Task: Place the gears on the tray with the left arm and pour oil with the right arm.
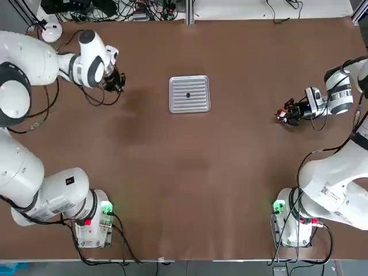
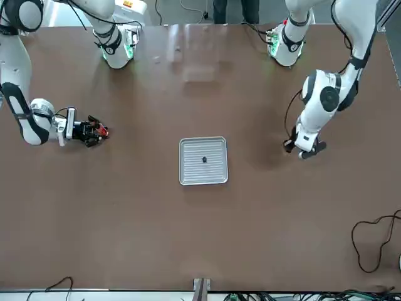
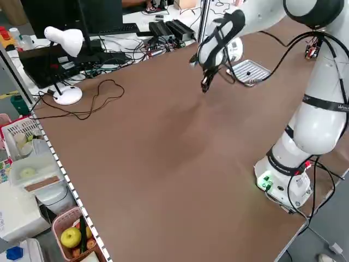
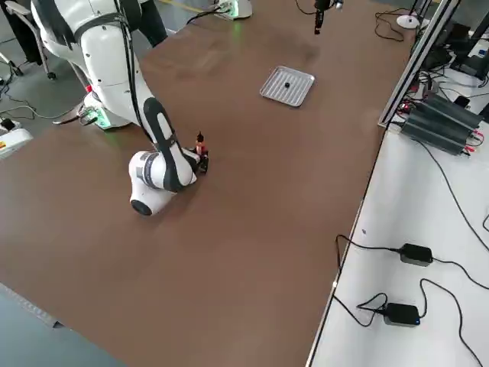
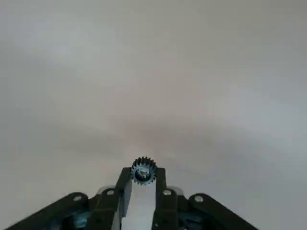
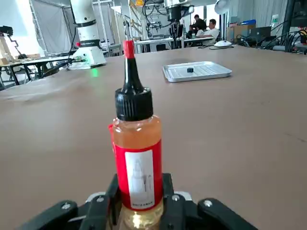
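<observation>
Gears: one point(image 1: 188, 95) lying near the middle of the ribbed silver tray point(image 1: 199, 106) at table centre; the other point(image 5: 143, 170) pinched between the fingertips of the left gripper point(image 5: 142, 178), raised above bare table well left of the tray. Oil bottle point(image 6: 135, 155) standing upright, clamped at its base by the right gripper point(image 6: 139, 211), low over the table well right of the tray.

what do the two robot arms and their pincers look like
Both arms are glossy white with rounded segments, grey-black joint bands and loose black cables. Each base glows green with a red spot. The left pincer and right pincer are black, with angular two-finger frames.
</observation>
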Controlling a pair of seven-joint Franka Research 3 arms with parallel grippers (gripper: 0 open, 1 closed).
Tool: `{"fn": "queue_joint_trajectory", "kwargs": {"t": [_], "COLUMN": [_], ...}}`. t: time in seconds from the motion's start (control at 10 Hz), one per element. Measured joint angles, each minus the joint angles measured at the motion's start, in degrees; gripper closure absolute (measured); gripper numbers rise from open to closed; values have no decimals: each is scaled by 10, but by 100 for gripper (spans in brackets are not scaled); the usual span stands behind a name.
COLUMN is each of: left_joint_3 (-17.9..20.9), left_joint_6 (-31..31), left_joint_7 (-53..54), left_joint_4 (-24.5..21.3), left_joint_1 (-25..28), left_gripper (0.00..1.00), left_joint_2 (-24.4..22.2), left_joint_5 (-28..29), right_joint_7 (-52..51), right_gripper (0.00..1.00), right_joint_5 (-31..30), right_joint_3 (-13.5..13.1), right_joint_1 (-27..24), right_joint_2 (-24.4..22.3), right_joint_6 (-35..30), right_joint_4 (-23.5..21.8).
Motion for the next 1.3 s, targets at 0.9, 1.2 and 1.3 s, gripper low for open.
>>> {"fn": "queue_joint_trajectory", "kwargs": {"t": [0.9,1.2,1.3], "left_joint_3": [11,131,144], "left_joint_6": [-171,-169,-169], "left_joint_7": [-347,-375,-377], "left_joint_4": [385,456,479], "left_joint_1": [-302,-461,-487], "left_gripper": [76,76,76], "left_joint_2": [223,300,322], "left_joint_5": [-3,-3,-3], "right_joint_7": [60,78,83], "right_gripper": [64,64,64], "right_joint_5": [6,28,38], "right_joint_3": [3,3,4], "right_joint_1": [39,63,74], "right_joint_2": [-11,-15,-15], "right_joint_6": [-18,-20,-20], "right_joint_4": [4,2,2]}}
